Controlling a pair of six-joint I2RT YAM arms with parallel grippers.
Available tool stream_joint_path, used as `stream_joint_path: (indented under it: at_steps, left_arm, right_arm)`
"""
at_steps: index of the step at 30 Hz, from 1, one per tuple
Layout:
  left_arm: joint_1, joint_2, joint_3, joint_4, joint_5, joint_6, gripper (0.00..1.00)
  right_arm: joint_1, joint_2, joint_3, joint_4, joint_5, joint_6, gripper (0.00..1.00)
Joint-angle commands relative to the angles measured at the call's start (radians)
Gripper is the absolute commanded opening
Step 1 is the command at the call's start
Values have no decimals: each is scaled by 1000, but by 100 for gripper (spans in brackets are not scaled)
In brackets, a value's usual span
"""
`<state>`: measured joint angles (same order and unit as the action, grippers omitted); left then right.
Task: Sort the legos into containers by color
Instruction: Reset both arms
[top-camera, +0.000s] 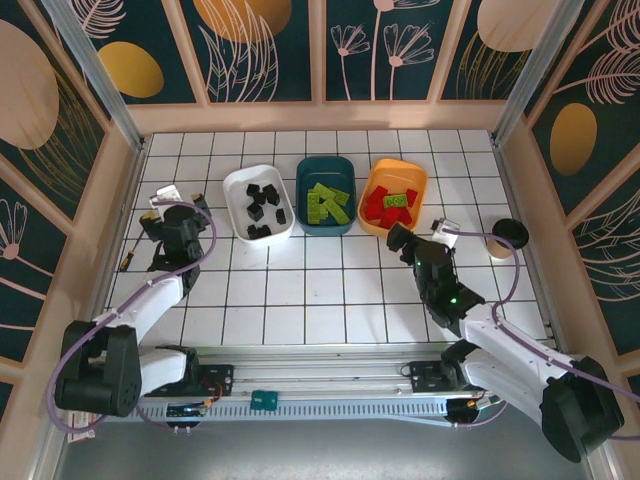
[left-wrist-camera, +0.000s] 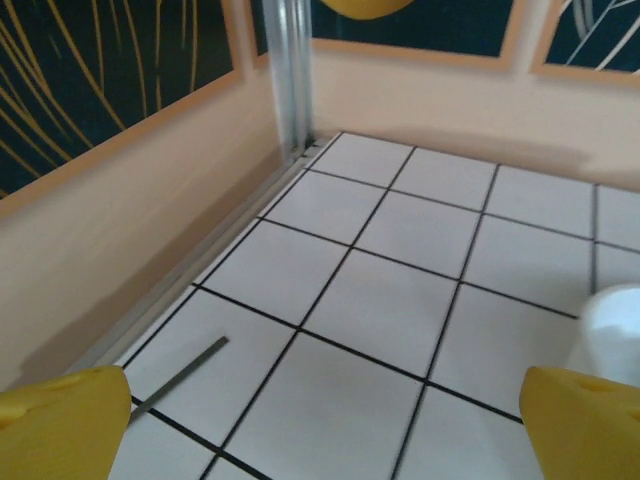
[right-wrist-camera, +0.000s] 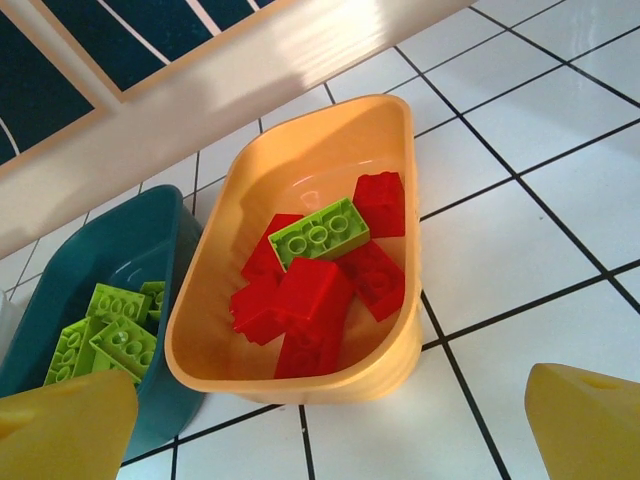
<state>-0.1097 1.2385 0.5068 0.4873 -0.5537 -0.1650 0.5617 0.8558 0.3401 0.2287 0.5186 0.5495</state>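
From above, my left gripper (top-camera: 178, 203) is reaching up the left side of the white tiled table (top-camera: 300, 295). My right gripper (top-camera: 400, 238) is angling toward the orange bin (top-camera: 395, 164). Black legos (top-camera: 262, 202) are lying in the white bin (top-camera: 236, 185), green legos (top-camera: 327, 203) in the teal bin (top-camera: 325, 162).

At my left wrist, my jaws are standing wide apart over tiles by the beige wall (left-wrist-camera: 120, 230).

At my right wrist, my jaws are gaping wide before red legos (right-wrist-camera: 315, 295) and one green brick (right-wrist-camera: 318, 232) in the orange bin.

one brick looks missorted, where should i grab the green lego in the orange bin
Pinch the green brick across its two long sides, coming straight down from above: it lies studs-down on top of the red bricks in the orange bin.
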Motion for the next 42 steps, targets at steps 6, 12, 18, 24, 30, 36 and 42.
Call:
stream_joint_path:
  at_steps: [6, 12, 18, 24, 30, 36, 42]
  left_arm:
    - [7, 125, -226, 524, 95, 107, 99]
    - [10, 218, -130, 468, 200, 145, 99]
    - [11, 240, -206, 658, 248, 136, 99]
    - [62, 278, -275, 781, 307, 92, 99]
    - [65, 283, -291, 827, 206, 51, 99]
    - [65, 280, -290, 822, 207, 53, 99]
    - [66, 281, -291, 822, 206, 53, 99]
  right_arm:
    - [-9, -31, 15, -21, 29, 13, 99]
    - [-68, -28, 43, -49, 7, -9, 99]
    - [-103, -67, 22, -30, 17, -3, 99]
    - [-122, -65, -20, 36, 37, -31, 99]
    - [-127, -65, -137, 267, 41, -228, 99]
    - [-210, 35, -174, 540, 97, -491, 99]
    - [-359, 314, -145, 757, -5, -540, 99]
